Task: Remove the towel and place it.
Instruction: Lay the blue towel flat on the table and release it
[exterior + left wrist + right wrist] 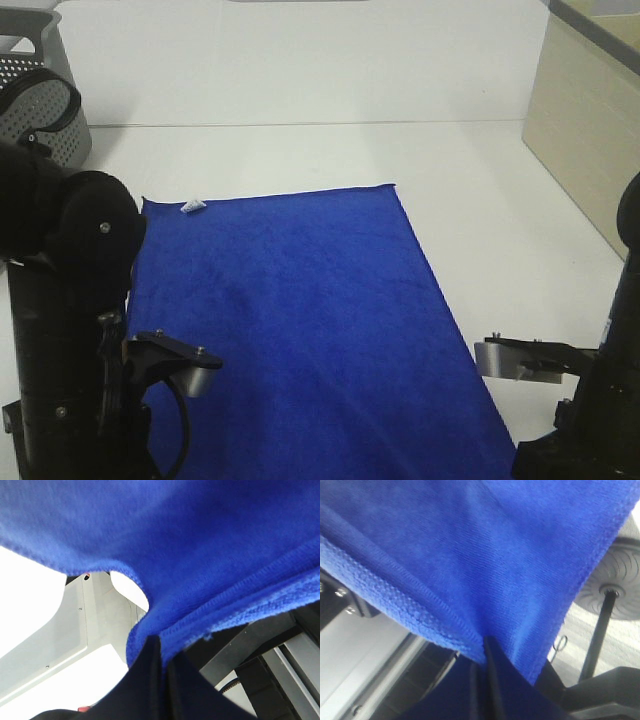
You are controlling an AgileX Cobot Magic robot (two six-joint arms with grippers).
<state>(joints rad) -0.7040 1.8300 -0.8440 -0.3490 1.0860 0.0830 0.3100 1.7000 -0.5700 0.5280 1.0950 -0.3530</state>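
The royal-blue towel (300,320) lies spread flat on the white table (300,80), its long side running from the far middle to the near edge. Its small white tag (192,207) is at the far left corner. My left gripper (161,652) is shut on a near corner of the towel (190,555), which bunches between the dark fingers. My right gripper (484,652) is shut on the other near corner of the towel (485,555). In the high view both sets of fingers are out of sight below the frame; only the left arm (70,300) and right arm (585,410) show.
A grey perforated basket (45,95) stands at the far left of the table. A beige wooden cabinet (585,130) borders the table's right side. White table surface shows beyond and to the right of the towel.
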